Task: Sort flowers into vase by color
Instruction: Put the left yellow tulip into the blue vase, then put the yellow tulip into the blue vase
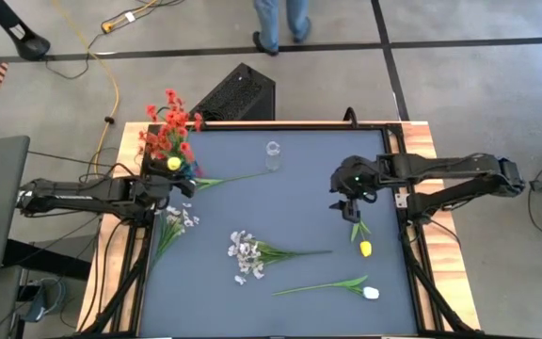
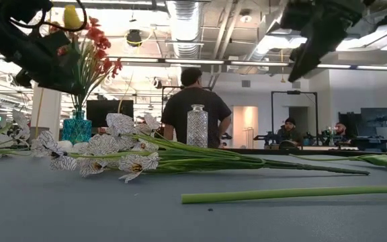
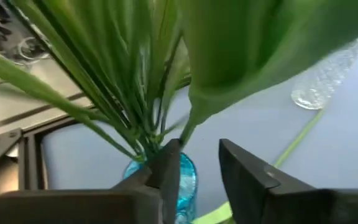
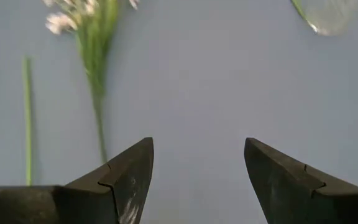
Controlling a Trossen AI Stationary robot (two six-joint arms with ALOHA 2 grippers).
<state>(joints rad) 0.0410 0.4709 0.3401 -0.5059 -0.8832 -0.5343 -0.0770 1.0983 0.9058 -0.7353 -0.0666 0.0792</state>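
Flowers lie from the white tulip (image 1: 370, 293) at 5 o'clock on the bench (image 1: 299, 207) up to the blue vase (image 1: 179, 169) at 10 o'clock, where the left gripper (image 1: 183, 184), partly open, should release the yellow tulip (image 1: 174, 164) gently, while the right gripper (image 1: 348, 209) moves partly open at 3 o'clock.

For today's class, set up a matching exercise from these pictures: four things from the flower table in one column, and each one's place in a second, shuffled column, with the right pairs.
Things:
1. red flowers
2. clear vase
3. white tulip
4. right gripper

Places:
A. lying near the table's front edge
B. standing empty near the table's far edge
C. in the blue vase at the table's far left corner
D. moving partly open above the yellow tulip

Pairs: 1-C, 2-B, 3-A, 4-D
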